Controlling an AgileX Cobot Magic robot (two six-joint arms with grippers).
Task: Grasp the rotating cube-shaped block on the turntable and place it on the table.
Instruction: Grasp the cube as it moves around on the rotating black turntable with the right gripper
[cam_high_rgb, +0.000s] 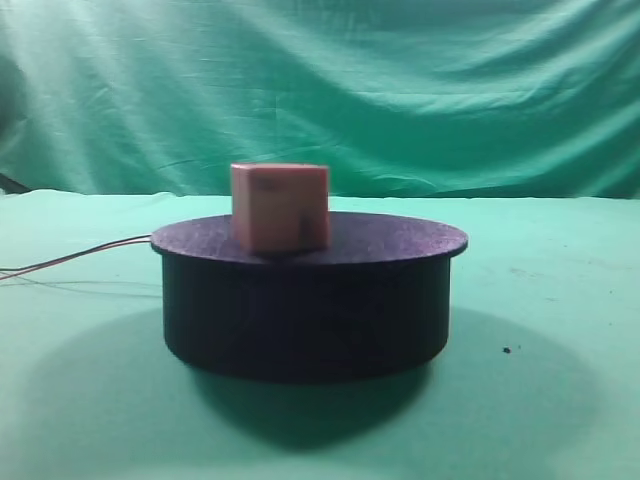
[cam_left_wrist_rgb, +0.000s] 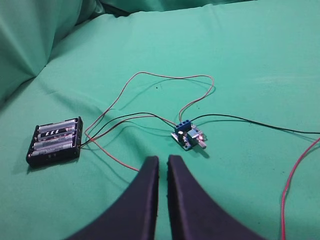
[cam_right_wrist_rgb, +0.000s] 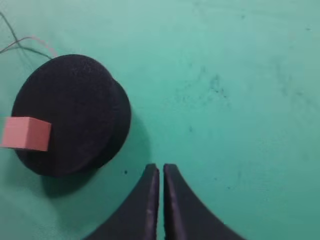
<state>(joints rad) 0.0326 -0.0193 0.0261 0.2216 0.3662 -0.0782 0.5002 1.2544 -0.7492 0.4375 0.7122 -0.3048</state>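
The salmon-pink cube-shaped block (cam_high_rgb: 280, 207) sits on the low black round turntable (cam_high_rgb: 310, 300); only the left wrist view shows a black battery holder (cam_left_wrist_rgb: 55, 141), both grippers (cam_left_wrist_rgb: 163, 162) (cam_right_wrist_rgb: 161, 170) closed, empty.

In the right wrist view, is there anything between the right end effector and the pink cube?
Yes: the right end effector is separated from the cube-shaped block by bare green table and then the turntable top, on whose far edge the block sits.

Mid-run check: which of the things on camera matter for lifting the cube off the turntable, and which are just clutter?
For the job: cube-shaped block, turntable, table, right gripper, shut and off to the side.

Lying about: battery holder, small circuit board, loose wires, left gripper, shut.
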